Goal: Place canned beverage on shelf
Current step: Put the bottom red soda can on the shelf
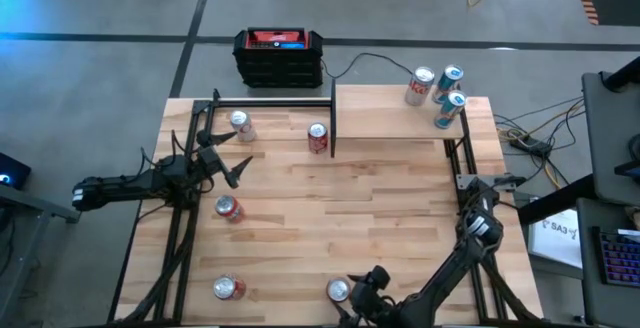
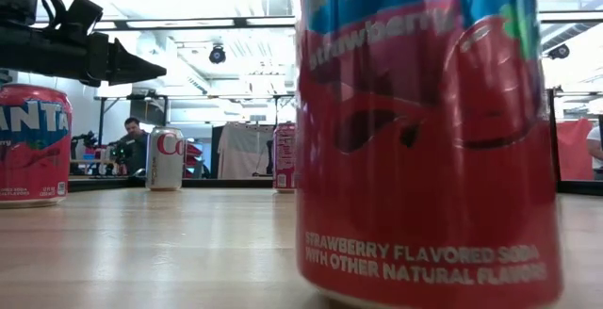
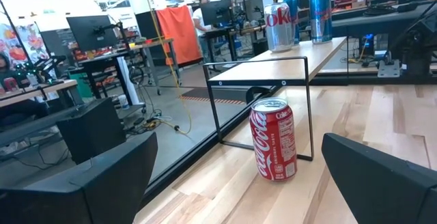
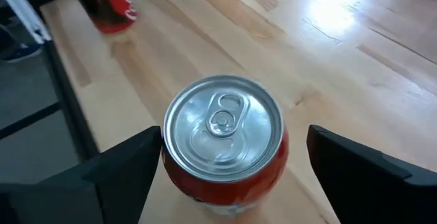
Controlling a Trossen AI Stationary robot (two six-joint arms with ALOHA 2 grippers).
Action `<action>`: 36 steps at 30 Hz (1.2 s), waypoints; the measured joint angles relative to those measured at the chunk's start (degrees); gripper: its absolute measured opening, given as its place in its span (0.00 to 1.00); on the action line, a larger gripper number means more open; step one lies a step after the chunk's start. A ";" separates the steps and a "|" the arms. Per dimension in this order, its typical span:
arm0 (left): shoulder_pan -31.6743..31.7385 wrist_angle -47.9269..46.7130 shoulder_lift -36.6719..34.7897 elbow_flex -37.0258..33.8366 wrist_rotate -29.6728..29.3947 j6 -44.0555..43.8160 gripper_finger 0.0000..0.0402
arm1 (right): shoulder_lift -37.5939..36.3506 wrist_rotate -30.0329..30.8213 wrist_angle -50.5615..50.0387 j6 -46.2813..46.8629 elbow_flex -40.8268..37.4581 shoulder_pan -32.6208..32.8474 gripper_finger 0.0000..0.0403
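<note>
Right gripper (image 4: 225, 162) sits at the near edge of the butcher-block wooden tabletop (image 1: 400, 218), about six o'clock from the table's centre. Its jaws stand open on either side of an upright red strawberry-soda can with a silver pull-tab lid (image 4: 224, 138); the fingers (image 4: 119, 166) flank the can with a visible gap on each side, so nothing is gripped.

Left gripper (image 1: 232, 166) hovers above the table at about nine to ten o'clock from centre, jaws spread wide and empty. It faces an upright red cola can (image 3: 274, 139), which stands just beside the thin black metal posts of the small pale wood shelf (image 1: 400, 108).

The shelf occupies the far right of the table, around one o'clock. Three cans stand on its board: one silver diet-cola can (image 1: 420, 86) and two slim blue cans (image 1: 451, 81).

Further cans stand on the tabletop: a silver one (image 1: 241, 125) at eleven o'clock, a red one (image 1: 228, 208) at nine o'clock, and another red one (image 1: 228, 288) at seven o'clock.

A black-and-red box (image 1: 279, 56) lies on the floor beyond the far edge.
</note>
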 joint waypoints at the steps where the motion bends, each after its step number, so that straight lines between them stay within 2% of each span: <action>1: 0.00 0.00 0.00 0.01 0.01 0.00 0.99 | 0.00 0.00 0.30 0.02 -0.54 -0.22 0.89; 15: -0.02 -0.02 0.00 0.02 0.01 0.00 0.99 | 0.02 -0.09 4.41 0.07 -5.87 -3.10 0.91; 18: -0.01 -0.02 0.00 0.01 0.01 0.00 0.99 | 0.02 -0.09 4.53 0.45 -6.21 -3.82 0.87; 24: 0.00 0.00 0.00 0.00 -0.01 0.00 0.99 | 0.02 -0.07 4.65 -0.34 -6.22 -5.05 0.72; 31: 0.00 -0.02 0.00 0.00 0.01 0.00 0.99 | 0.02 -0.03 4.12 -1.21 -6.22 -6.15 0.71; 36: -0.01 -0.01 0.00 0.00 0.01 0.00 0.99 | -0.43 1.35 -2.53 -1.23 -6.22 -6.98 0.71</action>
